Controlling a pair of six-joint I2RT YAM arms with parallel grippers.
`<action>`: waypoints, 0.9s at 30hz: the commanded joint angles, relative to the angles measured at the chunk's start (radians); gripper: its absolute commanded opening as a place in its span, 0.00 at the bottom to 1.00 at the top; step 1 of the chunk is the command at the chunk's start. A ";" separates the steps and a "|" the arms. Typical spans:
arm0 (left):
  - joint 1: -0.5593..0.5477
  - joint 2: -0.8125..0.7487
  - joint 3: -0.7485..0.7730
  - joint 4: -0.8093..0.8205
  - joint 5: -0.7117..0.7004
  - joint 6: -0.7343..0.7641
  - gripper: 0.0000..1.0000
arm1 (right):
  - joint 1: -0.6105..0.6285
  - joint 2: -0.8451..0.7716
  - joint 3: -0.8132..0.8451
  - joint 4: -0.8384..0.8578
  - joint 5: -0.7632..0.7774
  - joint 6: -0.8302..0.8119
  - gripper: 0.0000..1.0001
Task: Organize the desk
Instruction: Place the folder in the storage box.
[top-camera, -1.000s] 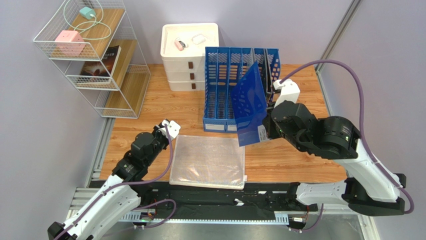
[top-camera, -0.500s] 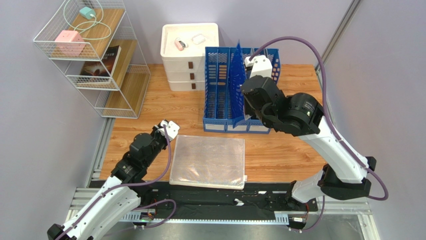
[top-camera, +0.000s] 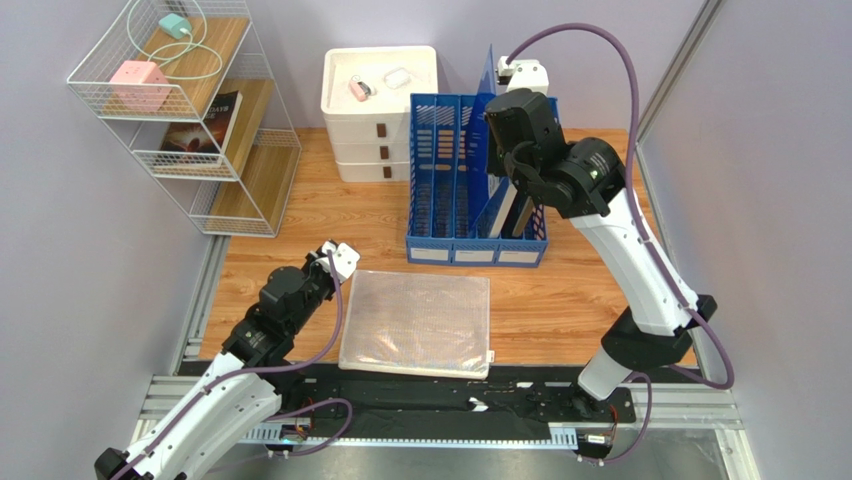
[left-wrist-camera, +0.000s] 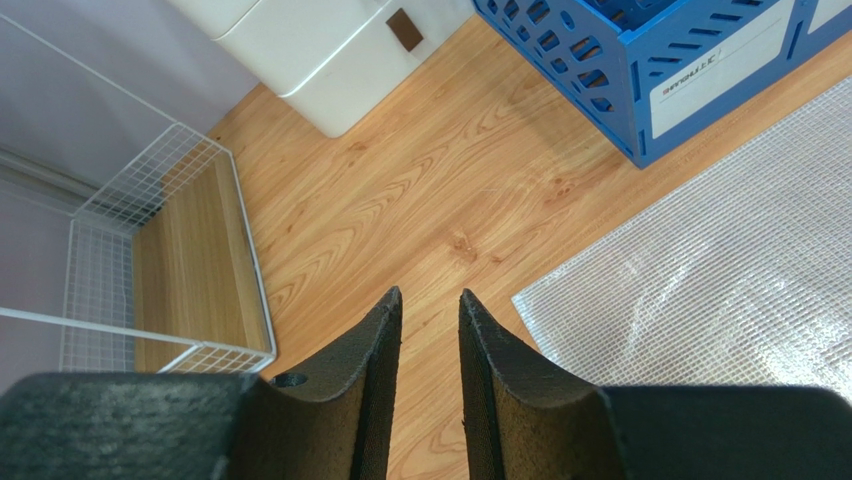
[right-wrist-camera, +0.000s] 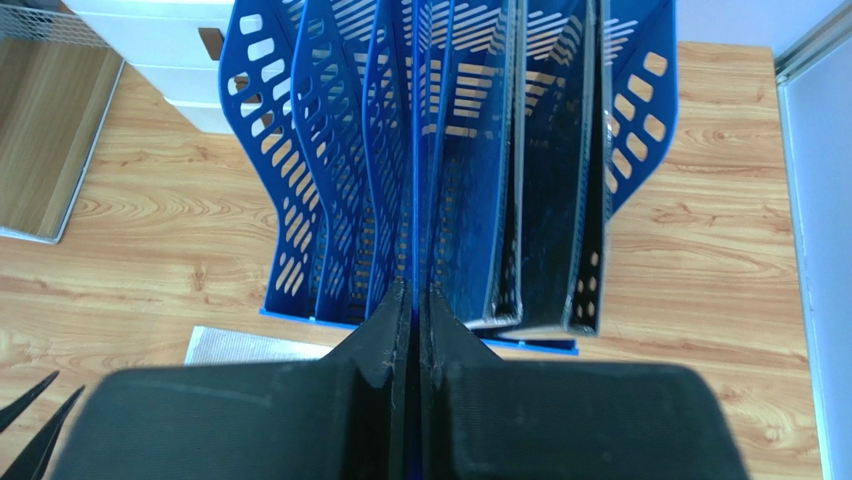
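Overhead, the right tool (top-camera: 503, 100) hangs above the blue file rack (top-camera: 440, 190) at the back of the counter (top-camera: 570, 300), with a blue folder (top-camera: 489, 70) rising upright beside it. Only its wrist view shows the fingers clamped together on that folder's thin edge, the sheet running down among the rack's dividers. The left wrist view shows the left tool (left-wrist-camera: 430, 300) slightly apart and empty, over bare wood just beside the clear mesh pouch (left-wrist-camera: 700, 270).
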 joint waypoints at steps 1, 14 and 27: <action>0.005 0.004 -0.008 0.015 0.017 -0.003 0.34 | -0.035 0.042 0.058 0.068 -0.045 -0.039 0.00; 0.005 0.002 -0.011 0.017 0.019 0.000 0.34 | -0.069 0.059 -0.036 0.103 -0.123 0.038 0.11; 0.005 0.033 0.006 -0.006 0.039 0.005 0.34 | -0.063 -0.174 -0.217 0.131 -0.159 0.102 1.00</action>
